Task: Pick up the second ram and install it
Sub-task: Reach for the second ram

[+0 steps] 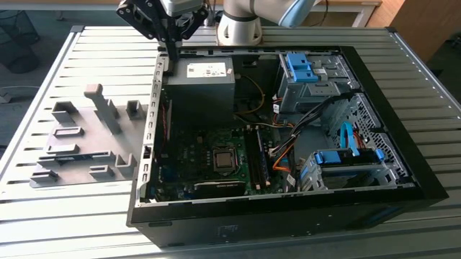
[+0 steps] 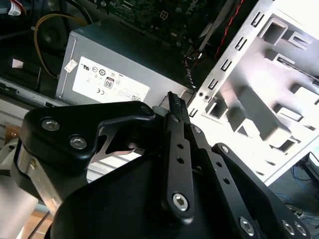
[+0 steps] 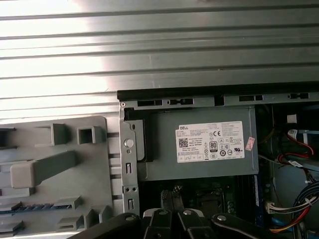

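A grey slatted metal table [image 1: 79, 216] is taking up most of the exterior view, its long ribs running from the exterior view's left to its right. Strong light is glaring off the slats [image 3: 149, 45] in the first wrist view, bleaching several of them almost white. Beyond the table's far corner, at the exterior view's left, a grey-blue floor [image 1: 58, 13] is showing, and a dark wire basket [image 1: 16, 43] is standing on it. Pale wooden furniture [image 1: 357, 9] is standing behind the far edge, and a brown wooden panel [image 1: 425, 24] is rising just beside it. In the second wrist view, loose blue cables [image 2: 301, 174] are lying past the table's edge.
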You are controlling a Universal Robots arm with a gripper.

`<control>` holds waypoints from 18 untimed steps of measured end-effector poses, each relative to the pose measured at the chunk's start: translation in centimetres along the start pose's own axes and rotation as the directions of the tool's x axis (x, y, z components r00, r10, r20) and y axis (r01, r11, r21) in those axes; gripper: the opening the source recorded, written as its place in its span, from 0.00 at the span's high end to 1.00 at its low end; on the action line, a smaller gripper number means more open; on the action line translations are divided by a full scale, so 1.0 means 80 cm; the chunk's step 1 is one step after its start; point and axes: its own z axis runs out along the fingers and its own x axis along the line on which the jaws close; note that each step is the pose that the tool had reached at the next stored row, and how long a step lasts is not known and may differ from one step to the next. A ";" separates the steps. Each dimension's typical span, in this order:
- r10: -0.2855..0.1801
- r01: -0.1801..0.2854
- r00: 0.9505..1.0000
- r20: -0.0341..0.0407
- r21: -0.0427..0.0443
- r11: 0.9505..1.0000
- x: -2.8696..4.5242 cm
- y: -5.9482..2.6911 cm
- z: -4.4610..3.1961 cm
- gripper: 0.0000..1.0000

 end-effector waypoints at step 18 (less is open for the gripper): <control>0.000 0.000 1.000 0.000 0.000 1.000 0.0155 -0.001 -0.0001 0.89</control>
